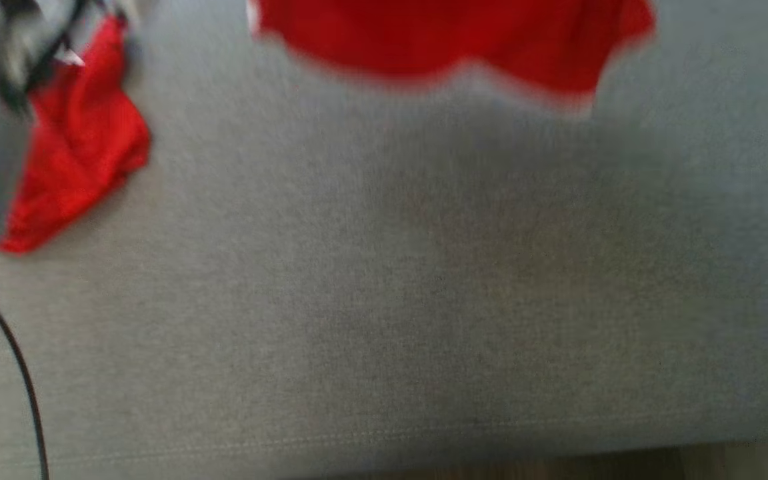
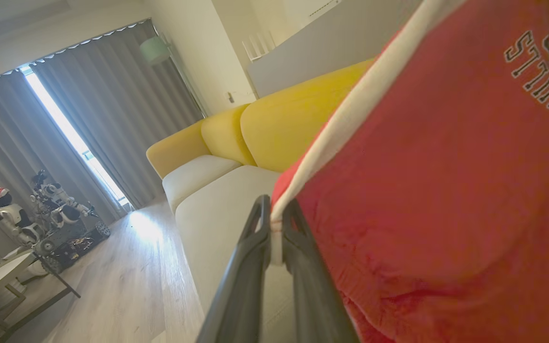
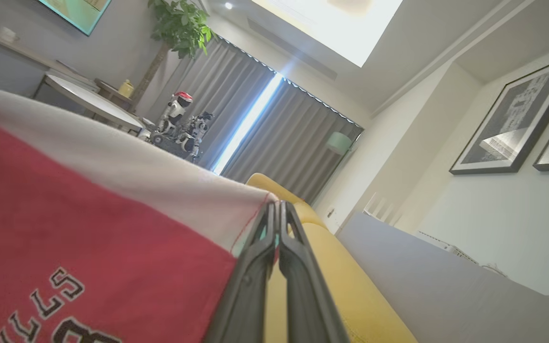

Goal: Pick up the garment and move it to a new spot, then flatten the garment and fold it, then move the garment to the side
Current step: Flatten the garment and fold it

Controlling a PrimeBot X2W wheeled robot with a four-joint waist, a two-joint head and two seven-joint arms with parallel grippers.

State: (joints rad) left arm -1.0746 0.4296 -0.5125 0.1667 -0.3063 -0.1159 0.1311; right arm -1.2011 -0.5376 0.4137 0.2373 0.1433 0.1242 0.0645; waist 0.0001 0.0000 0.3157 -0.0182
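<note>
Red garment (image 1: 451,40) hangs over the grey cushion (image 1: 384,300), far side, spread left to right btwn both arms. Looks light, soft, floppy; best held at the white trim corners. Left gripper (image 2: 277,224) pinched nearly closed on the trim. Right gripper (image 3: 277,209) clamped tight on the trim too.

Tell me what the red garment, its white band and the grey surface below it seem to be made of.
The garment looks like soft matte knit, probably cotton jersey: it drapes, wrinkles and carries printed lettering. Its white band seems similar matte cloth, with red stitching near the corner. The grey surface looks like matte woven upholstery: fine weave and a seam show, though blurred.
</note>
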